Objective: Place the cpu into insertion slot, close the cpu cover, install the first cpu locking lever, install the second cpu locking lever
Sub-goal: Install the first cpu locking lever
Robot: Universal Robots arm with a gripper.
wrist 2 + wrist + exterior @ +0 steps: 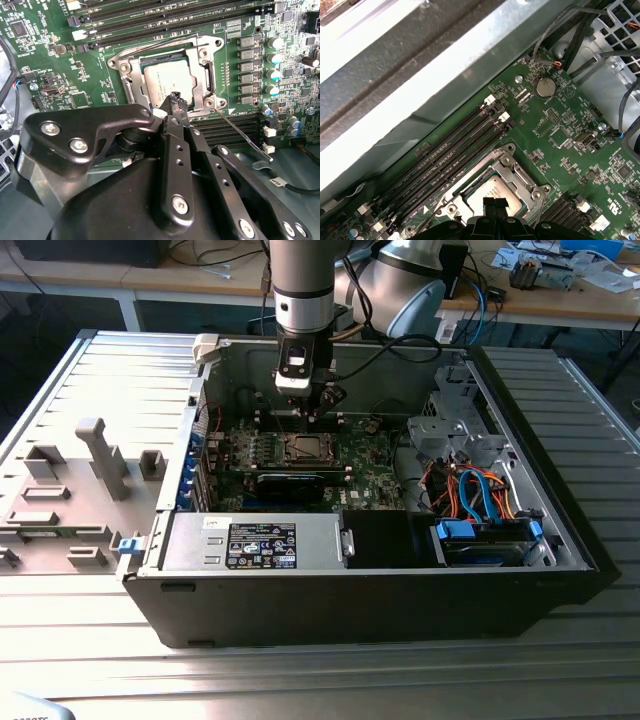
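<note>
Exterior view: you've got the arm coming down from top centre into the open computer case point(520, 420), tool point(318, 406) hanging just above the motherboard point(370, 475) in the middle of the frame, right over the insertion slot point(303, 448). The case sits on a ribbed metal desk point(300, 680); a grey plate with upright holders lies at the exterior view's left, drive cables at the lower right. Second wrist view: the cpu point(167, 82) is seated in the insertion slot point(131, 77), centre-upper frame, silver top facing up. The cpu cover point(205, 80) lies down flat around it, chip showing through the window. The tool point(176, 100) tips sit together at the cpu's near edge, closed with nothing between them; can't tell if they touch the chip. One thin locking lever point(242, 135) sticks out loose toward the lower right, not latched. Memory slots point(165, 20) run along the top. First wrist view: the cpu point(495, 192) and cpu cover point(512, 172) at bottom centre, tool point(494, 205) tips right at the chip's edge, memory slots point(455, 150) running diagonally to the left of it, coin battery point(544, 87) upper right.
</note>
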